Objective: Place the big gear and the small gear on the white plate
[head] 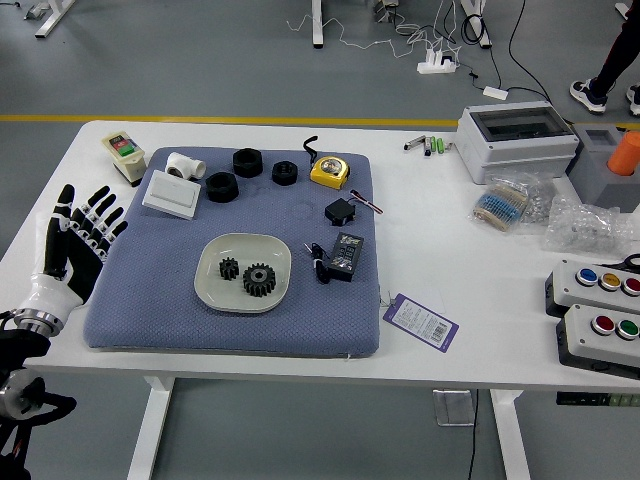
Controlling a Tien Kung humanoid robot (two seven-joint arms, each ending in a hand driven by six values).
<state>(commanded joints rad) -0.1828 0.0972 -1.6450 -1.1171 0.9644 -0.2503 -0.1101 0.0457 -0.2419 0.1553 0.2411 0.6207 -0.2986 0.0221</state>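
On white plate [242, 302], big gear [259, 280], small gear [229, 269] (side by side)

Surface finishes around the white plate [205, 287].
The plate looks smooth, slightly glossy plastic; the big gear [259, 280] on it, matt black; the blue mat [150, 320] beneath it, textured cloth; the desk [420, 290] beyond, smooth.

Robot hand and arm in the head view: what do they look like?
The robot hand is black, with white bands and patches on its fingers. Below it comes a smooth white forearm section, then a silvery ring at the wrist end and black arm parts, with a round grey metallic joint.
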